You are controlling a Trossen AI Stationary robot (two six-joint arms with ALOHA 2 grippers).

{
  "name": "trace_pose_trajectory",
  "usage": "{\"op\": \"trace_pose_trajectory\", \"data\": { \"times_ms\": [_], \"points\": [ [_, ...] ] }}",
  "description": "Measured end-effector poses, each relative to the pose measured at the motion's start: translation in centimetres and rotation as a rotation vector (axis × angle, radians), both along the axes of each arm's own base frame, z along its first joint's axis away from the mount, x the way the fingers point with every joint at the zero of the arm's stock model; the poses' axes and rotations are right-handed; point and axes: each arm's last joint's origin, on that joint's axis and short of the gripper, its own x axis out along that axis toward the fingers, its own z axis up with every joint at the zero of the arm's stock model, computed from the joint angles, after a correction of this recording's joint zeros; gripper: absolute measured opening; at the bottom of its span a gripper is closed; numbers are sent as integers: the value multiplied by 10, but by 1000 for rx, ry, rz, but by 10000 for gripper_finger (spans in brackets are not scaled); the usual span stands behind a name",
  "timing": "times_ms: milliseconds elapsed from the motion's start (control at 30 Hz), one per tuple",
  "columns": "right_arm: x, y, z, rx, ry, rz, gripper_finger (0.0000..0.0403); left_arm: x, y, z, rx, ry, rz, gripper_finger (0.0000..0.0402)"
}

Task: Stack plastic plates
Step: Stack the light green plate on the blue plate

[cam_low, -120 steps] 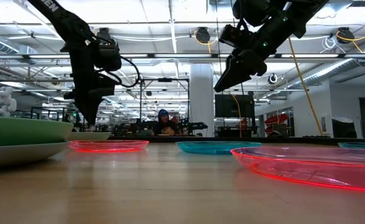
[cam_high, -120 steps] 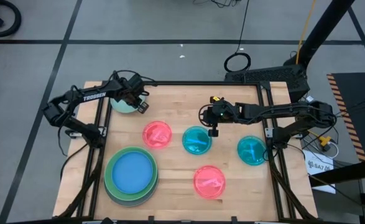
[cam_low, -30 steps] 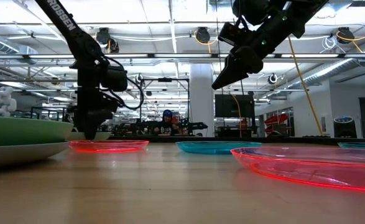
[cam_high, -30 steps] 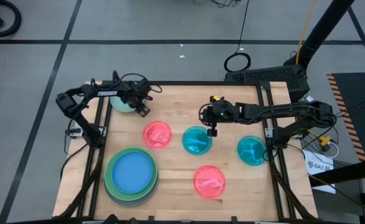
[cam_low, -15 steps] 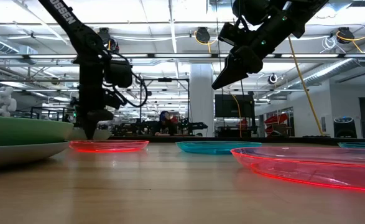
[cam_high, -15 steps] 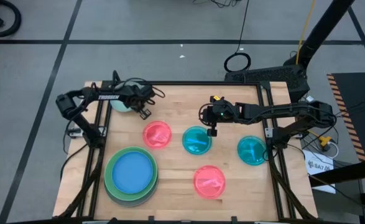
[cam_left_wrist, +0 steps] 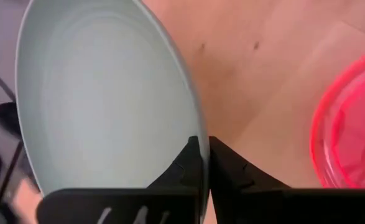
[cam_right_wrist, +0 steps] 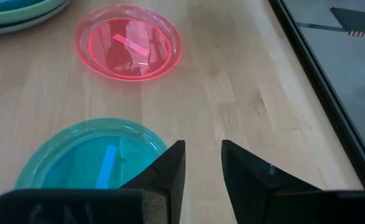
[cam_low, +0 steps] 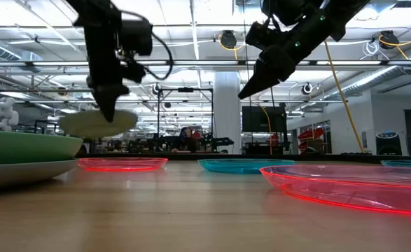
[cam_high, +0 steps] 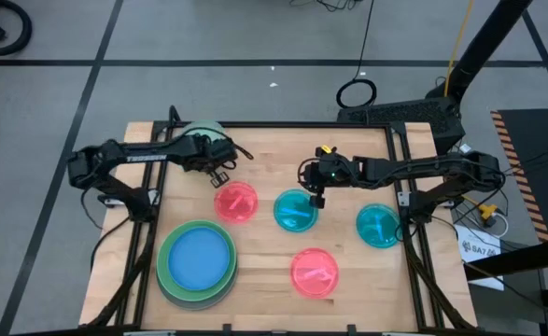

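left wrist view: we judge the pale green round plastic plate (cam_left_wrist: 101, 99) light, stiff, slippery; left gripper (cam_left_wrist: 202, 149) clenches its rim, the right hold.

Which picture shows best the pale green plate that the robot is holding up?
The left wrist view: the pale green plate fills about the left half of it, its rim pinched by the left gripper. The low view shows it edge-on, lifted off the table; the high view mostly hides it under the arm; the right wrist view misses it.
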Motion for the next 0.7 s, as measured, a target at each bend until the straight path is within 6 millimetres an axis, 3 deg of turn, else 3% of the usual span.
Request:
{"op": "trace_pose_trajectory", "data": {
  "times_ms": [167,333,500,700],
  "points": [
    [1,5,0,11,-1,8,100,9,-28,39,2,-30,-63,12],
    [0,8,-1,13,13,18,100,15,-73,68,-37,-85,-140,12],
    [0,9,-1,13,15,22,100,13,-128,81,-124,-139,-219,12],
    [0,9,-1,3,14,29,100,-1,-187,80,-192,-147,-372,12]
  ]
}}
